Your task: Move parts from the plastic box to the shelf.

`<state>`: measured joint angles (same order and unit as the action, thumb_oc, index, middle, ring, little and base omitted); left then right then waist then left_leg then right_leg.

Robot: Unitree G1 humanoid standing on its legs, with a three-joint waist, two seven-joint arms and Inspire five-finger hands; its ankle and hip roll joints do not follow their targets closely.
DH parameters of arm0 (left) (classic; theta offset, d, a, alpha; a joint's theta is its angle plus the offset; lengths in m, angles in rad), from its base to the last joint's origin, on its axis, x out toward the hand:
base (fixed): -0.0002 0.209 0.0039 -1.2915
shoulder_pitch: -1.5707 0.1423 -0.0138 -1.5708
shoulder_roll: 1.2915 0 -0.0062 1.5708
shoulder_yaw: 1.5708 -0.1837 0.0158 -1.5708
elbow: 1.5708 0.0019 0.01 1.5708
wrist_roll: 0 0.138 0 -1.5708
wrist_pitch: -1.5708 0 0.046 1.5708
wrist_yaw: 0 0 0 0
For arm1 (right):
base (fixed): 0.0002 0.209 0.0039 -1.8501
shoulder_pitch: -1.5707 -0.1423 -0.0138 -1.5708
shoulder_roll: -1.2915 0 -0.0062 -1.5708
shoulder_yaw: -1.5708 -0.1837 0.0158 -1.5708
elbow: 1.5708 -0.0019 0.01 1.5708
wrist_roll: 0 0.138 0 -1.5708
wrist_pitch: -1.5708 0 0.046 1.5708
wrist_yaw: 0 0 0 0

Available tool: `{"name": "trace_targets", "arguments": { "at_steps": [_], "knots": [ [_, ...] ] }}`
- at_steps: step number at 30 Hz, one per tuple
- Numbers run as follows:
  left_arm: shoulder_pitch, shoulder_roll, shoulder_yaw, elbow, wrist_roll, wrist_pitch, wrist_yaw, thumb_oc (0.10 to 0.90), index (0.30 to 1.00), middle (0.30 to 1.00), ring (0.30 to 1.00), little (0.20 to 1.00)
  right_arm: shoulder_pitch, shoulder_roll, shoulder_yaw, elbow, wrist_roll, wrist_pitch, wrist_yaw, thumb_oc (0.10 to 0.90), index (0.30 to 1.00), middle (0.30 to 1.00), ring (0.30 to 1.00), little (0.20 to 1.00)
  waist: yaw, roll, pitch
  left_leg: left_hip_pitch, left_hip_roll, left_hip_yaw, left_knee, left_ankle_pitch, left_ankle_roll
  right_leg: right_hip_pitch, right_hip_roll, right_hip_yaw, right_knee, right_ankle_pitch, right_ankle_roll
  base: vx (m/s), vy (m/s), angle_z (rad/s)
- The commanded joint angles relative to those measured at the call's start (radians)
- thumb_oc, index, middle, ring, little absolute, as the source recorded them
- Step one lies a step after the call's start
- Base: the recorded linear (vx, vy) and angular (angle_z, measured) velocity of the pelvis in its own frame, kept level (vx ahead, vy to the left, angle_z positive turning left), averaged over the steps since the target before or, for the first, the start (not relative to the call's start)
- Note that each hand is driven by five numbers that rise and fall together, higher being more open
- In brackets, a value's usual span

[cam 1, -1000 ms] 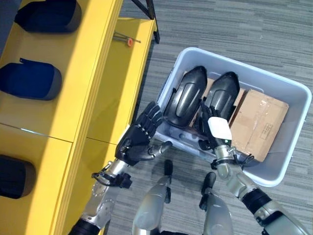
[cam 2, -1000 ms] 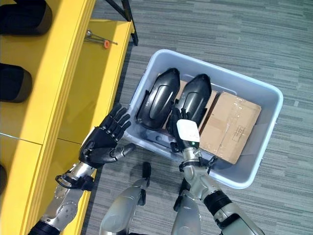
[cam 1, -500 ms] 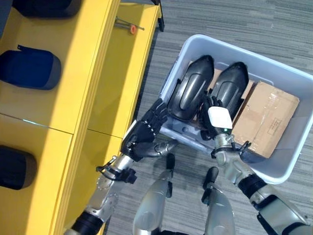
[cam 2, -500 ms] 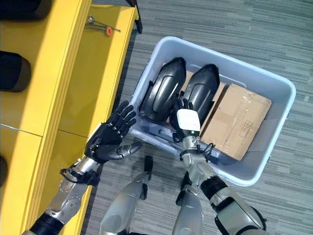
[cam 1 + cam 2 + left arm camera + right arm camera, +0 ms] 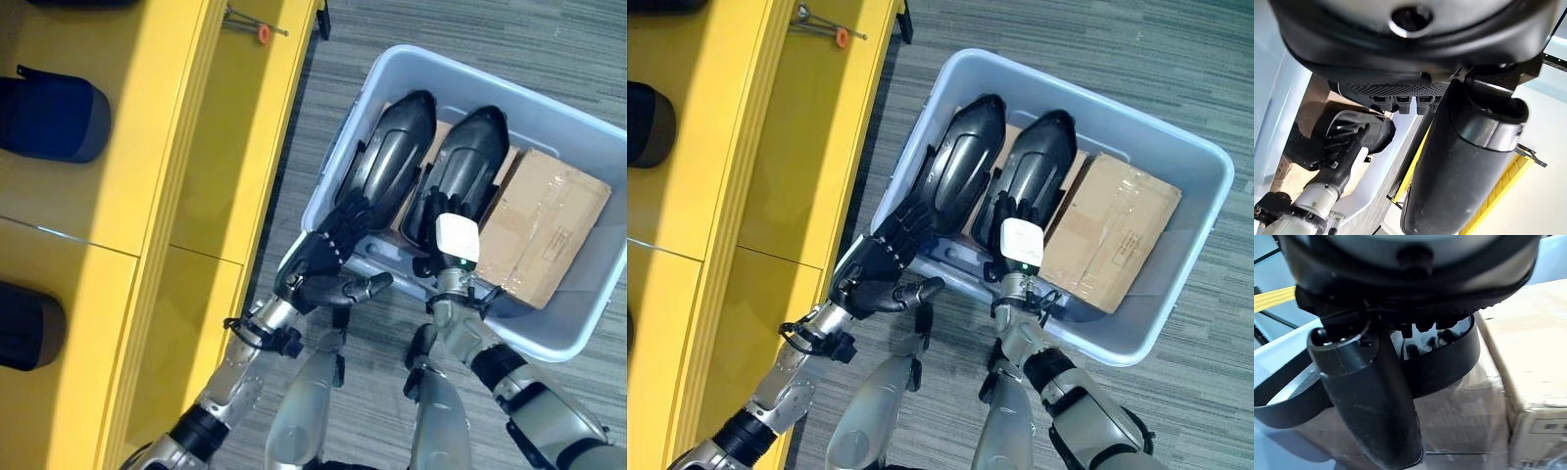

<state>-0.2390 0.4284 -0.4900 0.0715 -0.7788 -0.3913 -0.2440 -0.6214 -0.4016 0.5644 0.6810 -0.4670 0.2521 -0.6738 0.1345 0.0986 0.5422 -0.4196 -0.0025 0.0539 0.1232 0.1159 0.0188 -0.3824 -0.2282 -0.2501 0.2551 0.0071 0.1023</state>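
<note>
A grey plastic box (image 5: 529, 93) stands on the floor beside a yellow shelf (image 5: 186, 147). In the box two black curved parts lie side by side, the left part (image 5: 392, 157) and the right part (image 5: 470, 157). My left hand (image 5: 318, 272) is open, its straight fingers reaching over the box's near left rim to the near end of the left part. My right hand (image 5: 453, 235), with a white cover, rests open on the near end of the right part (image 5: 1449, 362).
A taped cardboard box (image 5: 549, 225) fills the right side of the plastic box. Dark parts (image 5: 54, 117) (image 5: 29, 328) lie on the shelf's upper level. A screwdriver with an orange handle (image 5: 250, 24) lies on the lower board. Grey carpet surrounds the box.
The view has shifted. My left hand has moved right from beside the shelf to the box's rim, fingers now at the left part. My right hand stays on the right part.
</note>
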Motion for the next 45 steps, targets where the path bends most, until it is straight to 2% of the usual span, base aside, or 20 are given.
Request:
{"name": "trace_targets", "arguments": {
  "at_steps": [1, 2, 3, 4, 6, 10, 16, 18, 23, 27, 31, 35, 37, 41, 42, 44, 45],
  "knots": [
    [0.002, -0.015, 0.016, -0.137, 0.004, -0.091, -0.021, 0.9, 1.0, 1.0, 1.0, 1.0, -0.034, -0.033, -0.009, -0.085, -0.007, 0.001, -0.037, 0.9, 1.0, 1.0, 1.0, 1.0, -0.008, -0.003, -0.022, -0.005, -0.009, 0.066, 0.058, -0.113, 0.006, -0.025, 0.0, 0.045, 0.055, -0.018, 0.014, 0.01, 0.022, -0.05],
    [0.002, -0.016, 0.017, -0.135, 0.003, -0.093, -0.022, 0.9, 1.0, 1.0, 1.0, 1.0, -0.03, -0.032, -0.006, -0.085, -0.004, 0.007, -0.033, 0.851, 0.931, 0.931, 0.931, 0.931, -0.009, -0.003, -0.022, -0.006, -0.009, 0.067, 0.058, -0.113, 0.007, -0.027, 0.0, 0.047, 0.056, -0.019, 0.013, 0.02, 0.007, -0.08],
    [0.001, -0.017, 0.017, -0.131, 0.0, -0.095, -0.024, 0.9, 1.0, 1.0, 1.0, 1.0, -0.028, -0.031, -0.003, -0.079, -0.001, 0.009, -0.023, 0.573, 0.542, 0.542, 0.542, 0.542, -0.011, -0.002, -0.022, -0.009, -0.009, 0.068, 0.061, -0.114, 0.007, -0.031, 0.0, 0.049, 0.058, -0.02, 0.013, 0.01, 0.007, -0.09],
    [-0.003, -0.018, 0.017, -0.124, -0.004, -0.099, -0.028, 0.9, 1.0, 1.0, 1.0, 1.0, -0.03, -0.029, -0.001, -0.066, 0.005, 0.013, -0.005, 0.4, 0.3, 0.3, 0.3, 0.3, -0.012, -0.001, -0.022, -0.013, -0.009, 0.069, 0.063, -0.115, 0.007, -0.036, 0.0, 0.05, 0.061, -0.021, 0.012, 0.01, 0.007, -0.09],
    [-0.007, -0.025, 0.023, -0.114, -0.007, -0.093, -0.045, 0.9, 1.0, 1.0, 1.0, 1.0, -0.039, -0.028, 0.009, -0.012, 0.009, 0.032, 0.038, 0.4, 0.3, 0.3, 0.3, 0.3, -0.009, 0.004, -0.022, -0.019, -0.01, 0.069, 0.062, -0.111, 0.006, -0.043, 0.0, 0.049, 0.064, -0.021, 0.01, 0.0, 0.005, -0.03],
    [-0.007, -0.022, 0.021, -0.113, -0.007, -0.092, -0.053, 0.9, 1.0, 1.0, 1.0, 1.0, -0.051, -0.034, 0.014, 0.046, 0.009, 0.015, 0.036, 0.4, 0.3, 0.3, 0.3, 0.3, -0.004, 0.01, -0.022, -0.025, -0.012, 0.065, 0.064, -0.11, 0.006, -0.05, -0.001, 0.049, 0.071, -0.022, 0.008, 0.0, 0.0, 0.0],
    [-0.009, -0.014, 0.023, -0.097, -0.04, -0.093, -0.086, 0.9, 1.0, 1.0, 1.0, 1.0, -0.092, -0.051, 0.03, 0.175, -0.004, 0.029, 0.066, 0.4, 0.3, 0.3, 0.3, 0.3, 0.011, 0.026, -0.022, -0.039, -0.017, 0.057, 0.068, -0.107, 0.009, -0.065, -0.005, 0.043, 0.085, -0.024, 0.003, 0.0, -0.001, 0.01],
    [-0.012, -0.015, 0.02, -0.09, -0.044, -0.09, -0.095, 0.9, 1.0, 1.0, 1.0, 1.0, -0.1, -0.057, 0.034, 0.235, -0.024, 0.003, 0.062, 0.4, 0.3, 0.3, 0.3, 0.3, 0.016, 0.032, -0.022, -0.045, -0.019, 0.053, 0.071, -0.106, 0.011, -0.072, -0.003, 0.045, 0.095, -0.028, 0.001, -0.02, -0.018, 0.04],
    [-0.004, -0.006, 0.023, -0.096, -0.049, -0.097, -0.109, 0.9, 1.0, 1.0, 1.0, 1.0, -0.085, -0.071, 0.038, 0.259, -0.045, 0.006, 0.085, 0.4, 0.3, 0.3, 0.3, 0.3, 0.015, 0.034, -0.022, -0.047, -0.019, 0.053, 0.07, -0.105, 0.013, -0.077, -0.002, 0.047, 0.097, -0.029, 0.001, -0.02, -0.018, 0.03],
    [0.004, -0.004, 0.03, -0.094, -0.063, -0.097, -0.128, 0.9, 1.0, 1.0, 1.0, 1.0, -0.061, -0.069, 0.044, 0.281, -0.055, -0.006, 0.063, 0.4, 0.3, 0.3, 0.3, 0.3, 0.01, 0.036, -0.022, -0.031, -0.018, 0.057, 0.059, -0.104, 0.014, -0.067, 0.002, 0.052, 0.089, -0.029, 0.001, -0.02, -0.016, 0.0],
    [0.01, 0.007, 0.039, -0.085, -0.074, -0.097, -0.144, 0.9, 1.0, 1.0, 1.0, 1.0, -0.054, -0.075, 0.039, 0.282, -0.049, -0.038, 0.05, 0.4, 0.3, 0.3, 0.3, 0.3, 0.006, 0.032, -0.022, -0.007, -0.014, 0.064, 0.053, -0.109, 0.013, -0.047, 0.002, 0.052, 0.079, -0.026, 0.004, -0.04, -0.041, -0.02],
    [0.018, 0.011, 0.052, -0.085, -0.072, -0.098, -0.147, 0.9, 1.0, 1.0, 1.0, 1.0, -0.033, -0.083, 0.042, 0.236, -0.053, -0.077, 0.035, 0.4, 0.3, 0.3, 0.3, 0.3, -0.004, 0.022, -0.022, 0.027, -0.008, 0.075, 0.05, -0.117, 0.011, -0.014, 0.001, 0.055, 0.067, -0.028, 0.006, -0.03, -0.041, -0.08],
    [0.051, 0.018, 0.079, -0.103, -0.07, -0.095, -0.155, 0.9, 1.0, 1.0, 1.0, 1.0, 0.04, -0.106, 0.033, 0.098, -0.051, -0.129, 0.021, 0.4, 0.3, 0.3, 0.3, 0.3, -0.024, 0.006, -0.022, 0.067, -0.001, 0.087, 0.045, -0.121, 0.007, 0.024, 0.003, 0.063, 0.051, -0.023, 0.009, -0.03, -0.079, -0.16],
    [0.051, 0.018, 0.079, -0.103, -0.07, -0.095, -0.155, 0.9, 1.0, 1.0, 1.0, 1.0, 0.04, -0.106, 0.033, 0.098, -0.051, -0.129, 0.021, 0.4, 0.3, 0.3, 0.3, 0.3, -0.023, 0.007, -0.022, 0.068, 0.0, 0.087, 0.045, -0.121, 0.007, 0.024, 0.003, 0.063, 0.05, -0.023, 0.009, 0.0, -0.025, -0.11],
    [0.096, 0.027, 0.11, -0.126, -0.055, -0.097, -0.169, 0.9, 1.0, 1.0, 1.0, 1.0, 0.17, -0.138, -0.012, -0.103, -0.083, -0.185, -0.006, 0.4, 0.3, 0.3, 0.3, 0.3, -0.055, -0.014, -0.022, 0.137, 0.007, 0.093, 0.024, -0.126, 0.007, 0.081, 0.007, 0.078, 0.037, -0.028, 0.018, 0.01, -0.071, -0.03],
    [0.119, 0.034, 0.128, -0.134, -0.045, -0.103, -0.165, 0.9, 1.0, 1.0, 1.0, 1.0, 0.245, -0.153, -0.048, -0.229, -0.161, -0.212, -0.018, 0.4, 0.3, 0.3, 0.3, 0.3, -0.075, -0.027, -0.022, 0.186, 0.013, 0.097, 0.007, -0.125, 0.004, 0.125, 0.012, 0.089, 0.021, -0.028, 0.024, 0.0, -0.042, 0.03],
    [0.119, 0.034, 0.127, -0.134, -0.045, -0.103, -0.165, 0.9, 1.0, 1.0, 1.0, 1.0, 0.245, -0.153, -0.048, -0.23, -0.161, -0.212, -0.018, 0.4, 0.3, 0.3, 0.3, 0.3, -0.075, -0.027, -0.022, 0.187, 0.013, 0.097, 0.007, -0.125, 0.004, 0.125, 0.013, 0.09, 0.02, -0.028, 0.024, -0.01, -0.032, -0.11]
  ]
}}
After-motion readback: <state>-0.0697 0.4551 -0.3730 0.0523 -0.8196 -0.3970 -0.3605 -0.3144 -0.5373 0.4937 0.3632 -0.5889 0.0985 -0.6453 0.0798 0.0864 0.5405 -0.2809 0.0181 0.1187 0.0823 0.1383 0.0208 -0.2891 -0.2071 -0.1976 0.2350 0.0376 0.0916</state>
